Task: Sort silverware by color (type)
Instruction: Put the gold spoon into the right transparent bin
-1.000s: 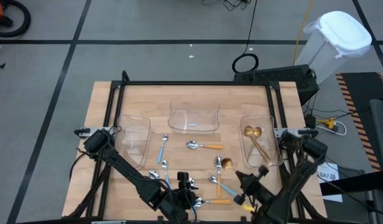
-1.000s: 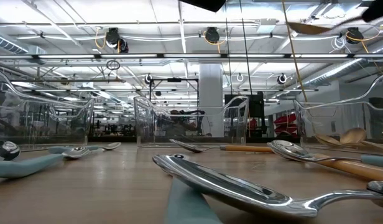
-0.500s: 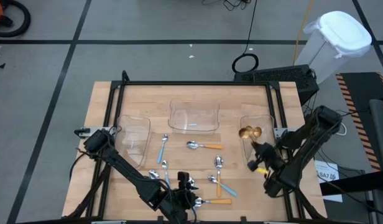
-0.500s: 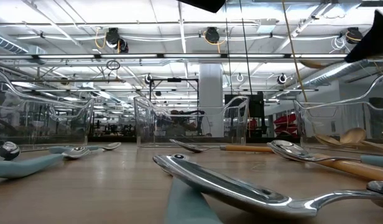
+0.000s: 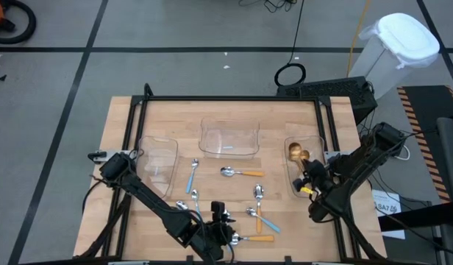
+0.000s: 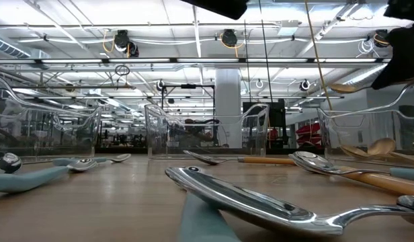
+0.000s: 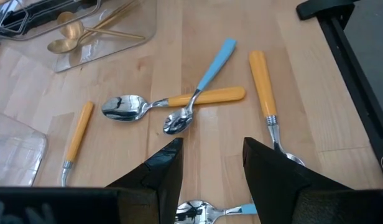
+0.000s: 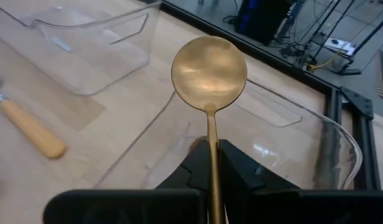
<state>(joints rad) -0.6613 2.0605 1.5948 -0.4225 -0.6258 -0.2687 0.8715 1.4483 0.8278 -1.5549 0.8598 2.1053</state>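
Gold spoon (image 8: 209,68), round-bowled, clamped by its handle, bowl forward, above the right tray. 2 more gold spoons (image 5: 298,156) inside that tray, handles crossed. On the wood: orange-handled spoons (image 5: 242,173) and blue-handled spoons (image 5: 192,177) with silver bowls, scattered flat between centre and front edge; 1 blue (image 7: 204,83) across 1 orange (image 7: 173,102).
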